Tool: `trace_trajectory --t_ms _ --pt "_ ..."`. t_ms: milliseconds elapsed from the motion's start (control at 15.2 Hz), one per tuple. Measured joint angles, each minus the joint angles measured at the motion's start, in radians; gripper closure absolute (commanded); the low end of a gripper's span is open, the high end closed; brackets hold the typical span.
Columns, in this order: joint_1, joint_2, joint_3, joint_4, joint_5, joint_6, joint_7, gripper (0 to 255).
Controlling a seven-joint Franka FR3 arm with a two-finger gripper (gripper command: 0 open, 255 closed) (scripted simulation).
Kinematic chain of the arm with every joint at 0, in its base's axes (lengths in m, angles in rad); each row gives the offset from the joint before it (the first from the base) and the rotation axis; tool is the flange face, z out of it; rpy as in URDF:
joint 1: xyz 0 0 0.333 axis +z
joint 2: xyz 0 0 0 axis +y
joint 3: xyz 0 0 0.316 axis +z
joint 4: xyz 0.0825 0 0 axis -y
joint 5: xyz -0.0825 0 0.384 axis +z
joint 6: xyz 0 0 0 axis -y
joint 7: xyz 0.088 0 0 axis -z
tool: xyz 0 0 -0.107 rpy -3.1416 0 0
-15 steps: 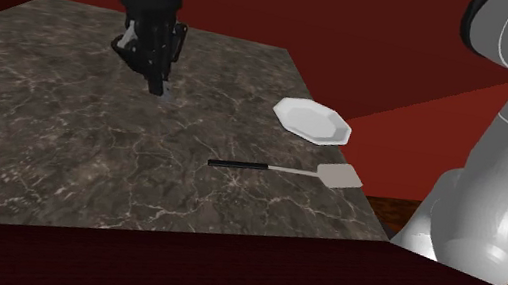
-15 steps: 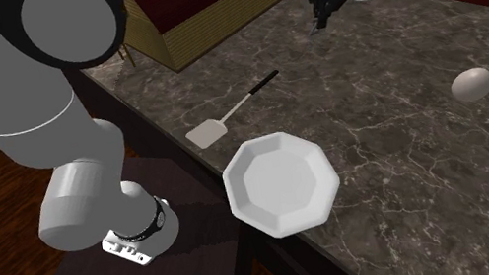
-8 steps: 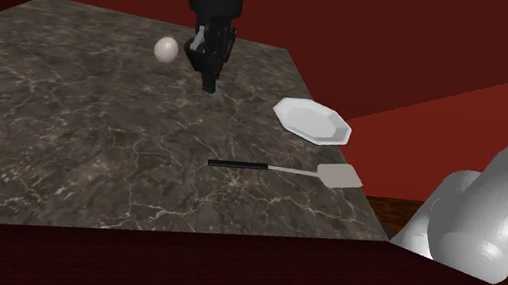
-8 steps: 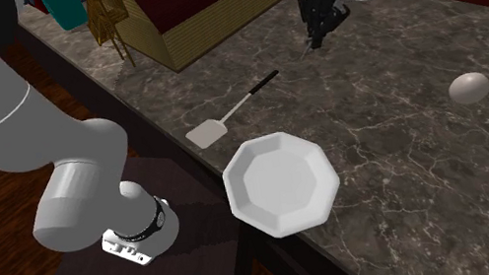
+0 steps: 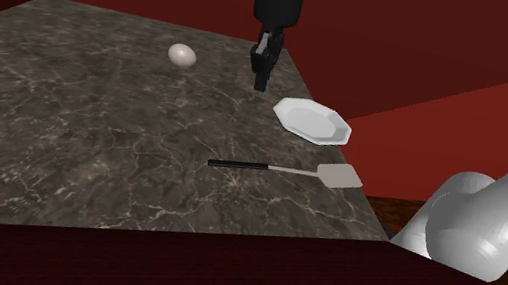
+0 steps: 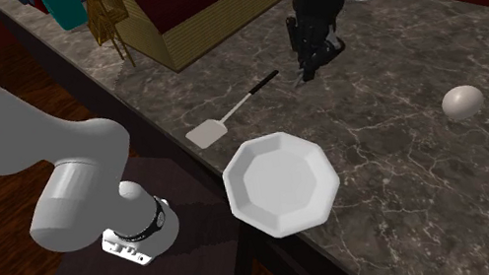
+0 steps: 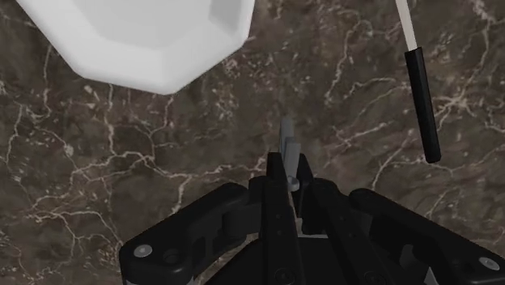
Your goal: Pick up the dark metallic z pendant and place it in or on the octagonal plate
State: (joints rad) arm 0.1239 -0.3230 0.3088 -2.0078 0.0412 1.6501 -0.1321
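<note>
- pendant (image 7: 287, 146): only a grey tip shows; the rest is hidden between the clasping fingers (image 7: 273, 202).
- plate (image 7: 146, 40): cut off by the wrist view's edge.
- spatula (image 7: 422, 97): blade lies beyond that edge.
- arm (image 5: 493, 228): cut off at the shoulder view's right.

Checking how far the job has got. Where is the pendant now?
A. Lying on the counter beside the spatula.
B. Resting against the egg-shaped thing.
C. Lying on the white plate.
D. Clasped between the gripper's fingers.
D: in the wrist view the small grey pendant sticks out from between the shut fingers of the gripper, over the marbled counter and just short of the plate.
</note>
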Motion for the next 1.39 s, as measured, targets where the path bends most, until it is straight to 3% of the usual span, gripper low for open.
trace_trajectory --t_ms 792,1386 --pt "-0.077 -0.228 -0.218 -0.208 -0.06 -0.015 -0.286 255" --pt "-0.081 -0.255 -0.232 -0.343 -0.066 0.094 -0.301 255"
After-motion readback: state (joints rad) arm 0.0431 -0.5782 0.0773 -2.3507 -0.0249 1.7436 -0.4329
